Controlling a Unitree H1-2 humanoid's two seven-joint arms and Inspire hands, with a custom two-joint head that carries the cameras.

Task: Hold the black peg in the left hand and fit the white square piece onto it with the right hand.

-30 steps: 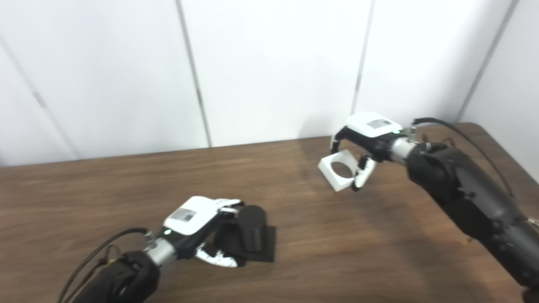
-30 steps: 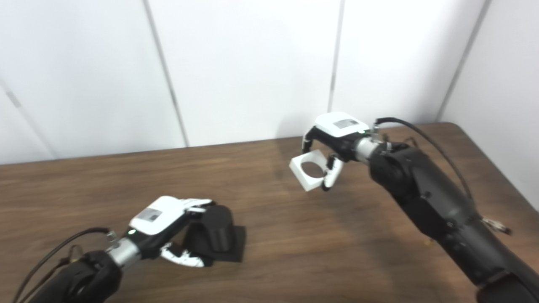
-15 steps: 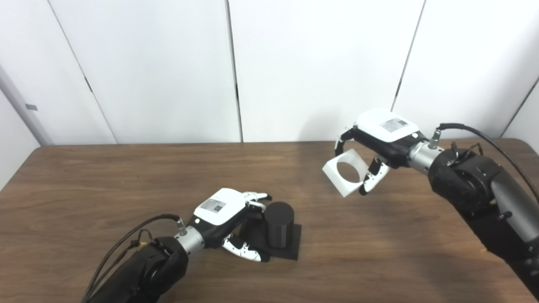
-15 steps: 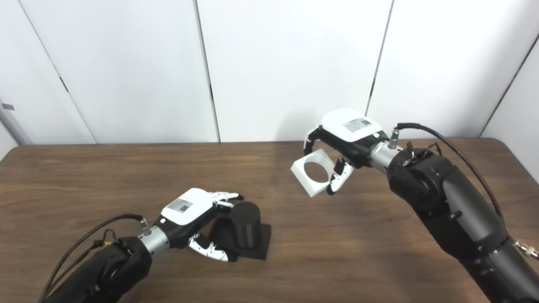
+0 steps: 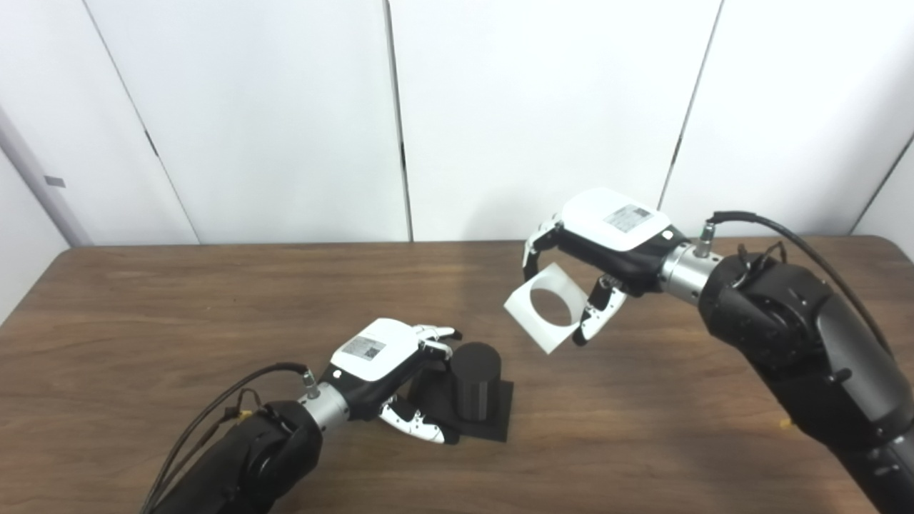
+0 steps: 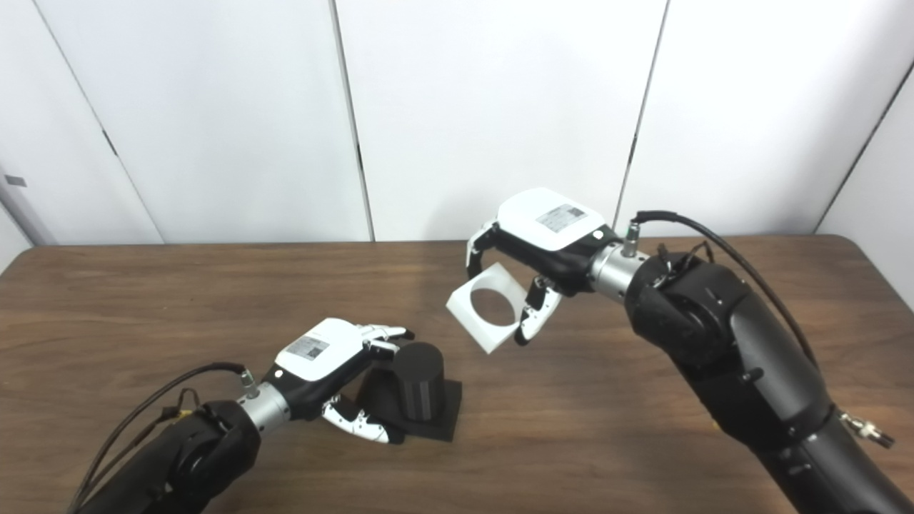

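Brown wooden counter (image 5: 214, 300) carries the black cylindrical peg (image 5: 477, 380), its square base partly hidden by the left hand (image 5: 389, 364) clamped on it. Right hand (image 5: 607, 246) grips the white square piece with a round hole (image 5: 546, 308) aloft.

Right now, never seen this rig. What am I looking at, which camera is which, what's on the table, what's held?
This is a humanoid robot with two arms ending in fingered hands, working at a brown wooden table. Both pictures come from two cameras side by side on its head, so they show the same scene from spots slightly apart; the arms enter from the bottom edge.

On the table stands a black peg, an upright cylinder on a flat square black base. The left hand is at the peg, fingers curled against its side and thumb low by the base; how firmly it grips I cannot tell.

The right hand is raised above the table, up and to the right of the peg, holding the white square piece, a tilted block with a round hole through it. The piece is not on the peg yet.
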